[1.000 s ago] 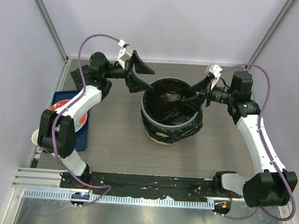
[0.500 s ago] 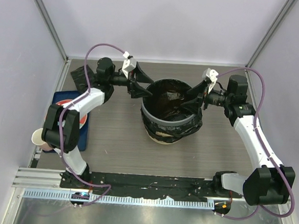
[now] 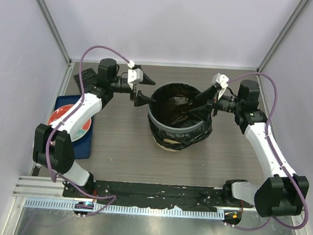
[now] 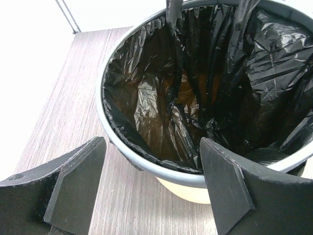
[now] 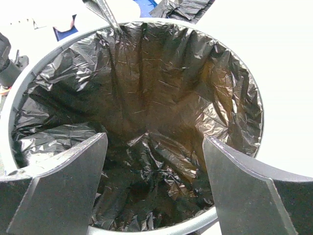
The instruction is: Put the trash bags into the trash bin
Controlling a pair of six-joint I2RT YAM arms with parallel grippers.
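Both jaws: open, empty, flanking the trash bin (image 4: 182, 190).
Trash bag (image 5: 146, 88): lining the bin, edge draped over its rim.
Handling: I judge it light, slippery, limp; pinch the rim fold.

the left fingers (image 3: 140, 75) dipped toward the left rim of the trash bin (image 3: 155, 121) and have since drawn back a little, with the wrist rolled. the left elbow has swung down and outward, baring more of the red-and-white plate (image 3: 65, 116) on the blue tray (image 3: 86, 145).
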